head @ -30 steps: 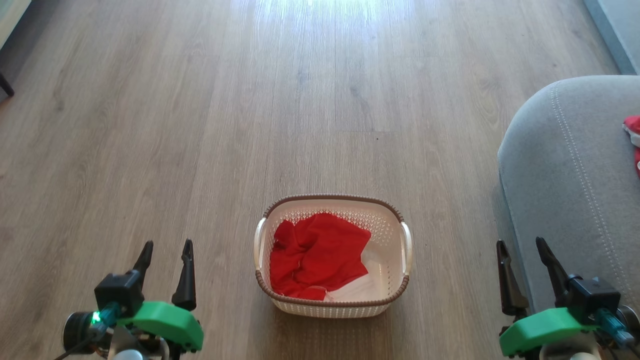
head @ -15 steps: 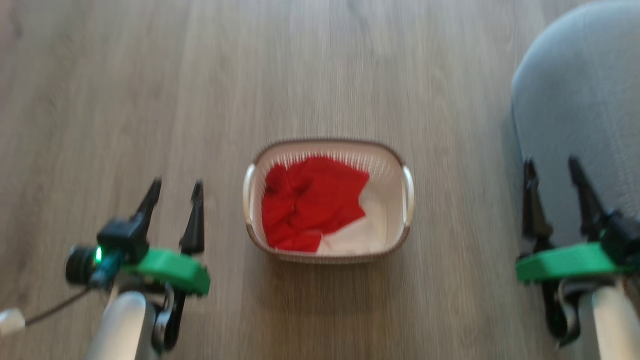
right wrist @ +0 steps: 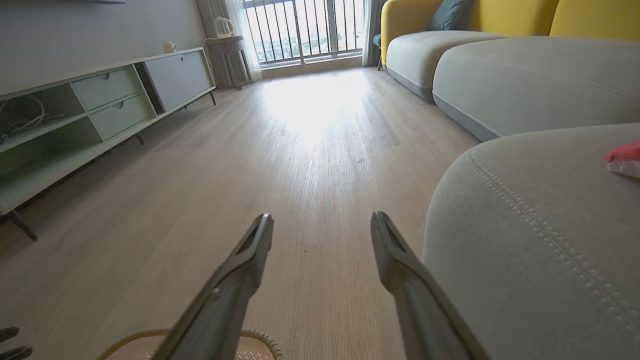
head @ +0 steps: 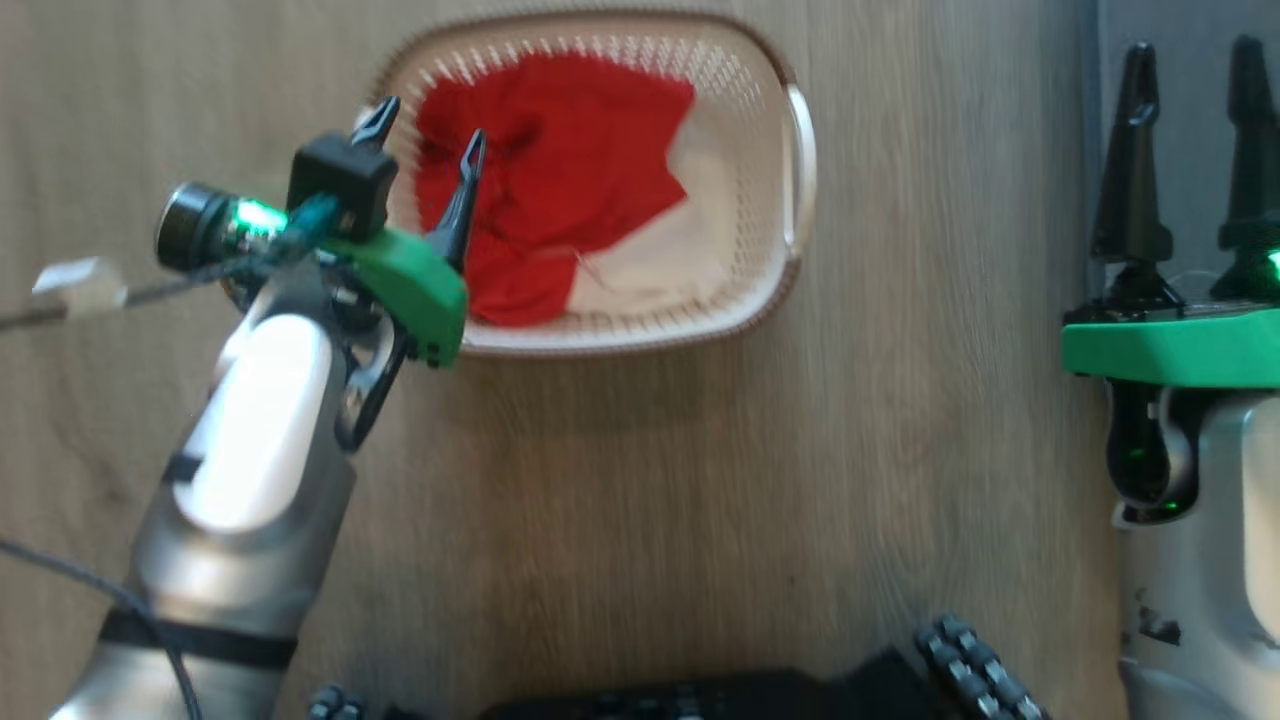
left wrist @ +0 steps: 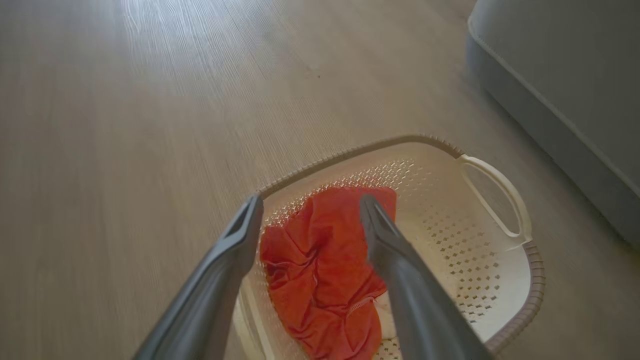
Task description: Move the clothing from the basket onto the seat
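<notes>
Left tool spread, empty, poised over basket at 9 o'clock rim. Red clothing heaped inside, 9 o'clock half. Bunched folds best pinched deep, then lifted clear of rim. Right tool spread, empty, by seat at 3 o'clock.

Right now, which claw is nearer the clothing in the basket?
Left. The left claw hovers open over the clothing at the basket's left end; the right claw sits apart beside the seat.
</notes>
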